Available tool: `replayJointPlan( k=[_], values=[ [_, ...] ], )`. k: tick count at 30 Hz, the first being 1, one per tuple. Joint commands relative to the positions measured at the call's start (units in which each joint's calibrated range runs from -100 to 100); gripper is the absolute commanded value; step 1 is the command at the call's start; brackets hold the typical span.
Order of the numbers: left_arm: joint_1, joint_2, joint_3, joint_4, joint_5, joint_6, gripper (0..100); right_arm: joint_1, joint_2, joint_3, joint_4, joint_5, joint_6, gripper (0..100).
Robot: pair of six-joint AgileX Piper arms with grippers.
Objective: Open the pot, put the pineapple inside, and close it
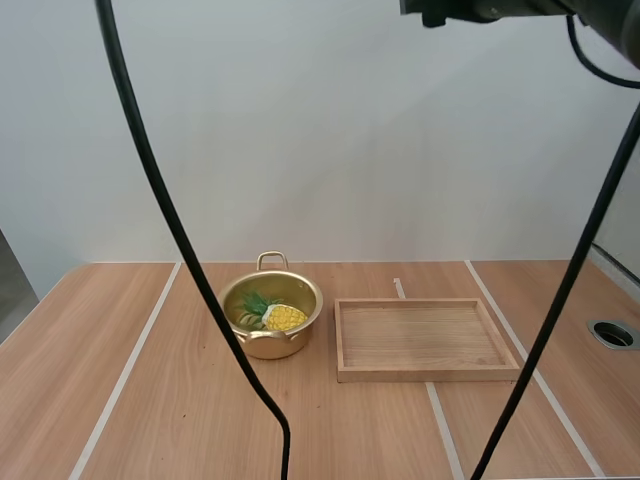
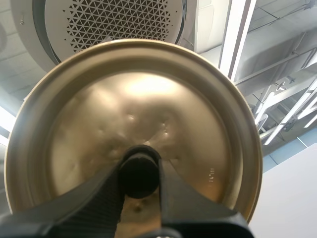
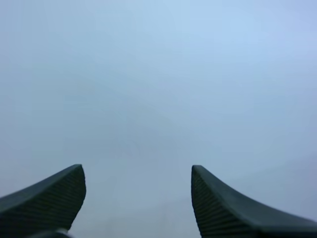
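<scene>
A gold pot point(image 1: 271, 314) stands open on the table, left of centre, with its two handles front and back. Inside it lies the yellow pineapple point(image 1: 281, 317) with its green leaves pointing left. In the left wrist view my left gripper point(image 2: 140, 174) is shut on the black knob point(image 2: 139, 171) of the gold lid point(image 2: 133, 131), whose round top faces the camera, lifted up in the air. My right gripper point(image 3: 138, 191) is open against a plain pale wall, with nothing between its fingers point(image 3: 218, 203).
A shallow wooden tray point(image 1: 425, 338) lies just right of the pot, with nothing in it. A round hole point(image 1: 613, 334) is set in the table at the far right edge. Bare wood spreads left of and in front of the pot.
</scene>
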Motion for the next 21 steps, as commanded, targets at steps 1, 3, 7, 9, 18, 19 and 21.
replayJointPlan(
  k=[1,3,7,9,18,19,21],
  values=[
    [-0.07,-0.3,-0.2,-1.5,-0.1,-0.5,0,-1.7,-5.5,-0.5,0.1,-8.3,1.4,100],
    [-0.07,-0.3,-0.2,-1.7,0.0,-1.3,0,-1.8,-7.8,-0.5,0.1,-11.9,2.1,100],
    [-0.07,-0.3,-0.2,-1.7,0.0,-2.9,0,-1.8,-12.0,-0.5,0.6,-18.4,2.1,100],
    [-0.07,-0.3,-0.2,-1.7,0.0,-3.1,0,-1.8,-13.2,-0.5,0.1,-20.2,2.1,100],
    [-0.07,-0.3,-0.2,-1.7,0.5,-3.1,0,-1.8,-13.1,-0.5,-1.5,0.4,2.1,100],
    [-0.07,-0.3,-0.2,-1.7,1.0,-3.1,0,-1.8,-12.9,-0.5,-1.5,4.8,2.1,100],
    [-0.07,-0.3,-0.2,-1.7,1.8,-3.1,0,-1.8,-11.9,-0.5,-1.5,12.2,2.1,100]
  ],
)
